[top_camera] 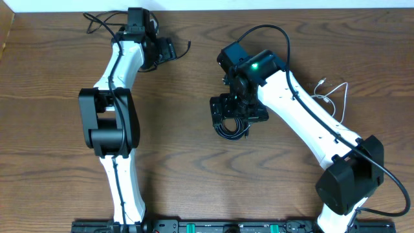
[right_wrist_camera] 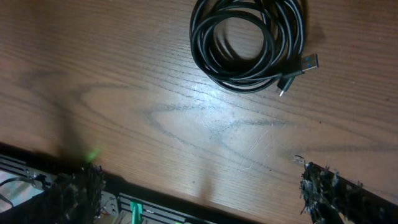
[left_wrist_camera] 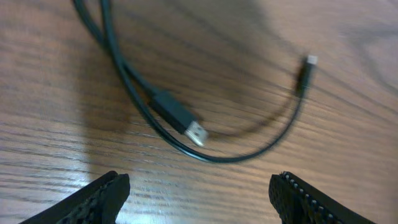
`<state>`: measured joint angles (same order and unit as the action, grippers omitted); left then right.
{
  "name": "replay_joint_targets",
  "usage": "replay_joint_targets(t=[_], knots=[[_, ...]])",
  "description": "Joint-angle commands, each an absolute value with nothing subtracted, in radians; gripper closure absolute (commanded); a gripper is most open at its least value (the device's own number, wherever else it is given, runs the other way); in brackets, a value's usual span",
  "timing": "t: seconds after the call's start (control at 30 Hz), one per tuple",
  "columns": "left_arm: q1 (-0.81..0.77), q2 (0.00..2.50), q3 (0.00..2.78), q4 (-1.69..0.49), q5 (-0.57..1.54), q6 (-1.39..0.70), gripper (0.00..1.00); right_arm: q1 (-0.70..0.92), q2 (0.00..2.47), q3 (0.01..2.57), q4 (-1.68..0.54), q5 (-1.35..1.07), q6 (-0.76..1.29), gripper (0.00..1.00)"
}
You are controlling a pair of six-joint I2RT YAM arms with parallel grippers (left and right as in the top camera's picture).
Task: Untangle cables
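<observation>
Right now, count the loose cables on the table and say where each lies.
3. One black cable lies loose before the left claw; a coiled black cable sits under the right claw; a white cable lies beside the right arm. Arms may hide more.

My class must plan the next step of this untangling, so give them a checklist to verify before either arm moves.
1. Left jaws open, nothing between them: ok.
2. Right jaws open, nothing between them: ok.
3. Loose black cable lies flat ahead of the left jaws, USB plug in view: ok.
4. Coiled black cable unwound: not ok, it lies in loops.
5. White cable apart from both black ones: ok.
6. Knots inside the coil: cannot tell.
</observation>
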<state>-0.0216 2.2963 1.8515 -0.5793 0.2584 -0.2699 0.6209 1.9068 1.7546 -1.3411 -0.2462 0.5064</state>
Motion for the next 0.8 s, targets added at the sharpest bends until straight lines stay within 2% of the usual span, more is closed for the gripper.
replay_joint_targets(t=[0.0, 0.33, 0.5, 0.77], knots=[[-0.015, 2.358, 1.854, -0.568, 0.242, -0.440, 0.22, 0.645, 1.900, 1.753, -1.336, -0.245, 0.492, 0.01], [-0.017, 2.394, 1.854, -0.432, 0.253, -0.500, 0.23, 0.649, 1.900, 1.753, -1.335, -0.245, 0.492, 0.01], [-0.017, 2.406, 1.854, -0.339, 0.254, -0.593, 0.32, 0.649, 1.900, 1.753, -1.338, -0.245, 0.492, 0.01], [-0.006, 2.462, 1.854, -0.213, 0.334, -0.586, 0.35, 0.650, 1.900, 1.753, -1.367, -0.247, 0.493, 0.01]])
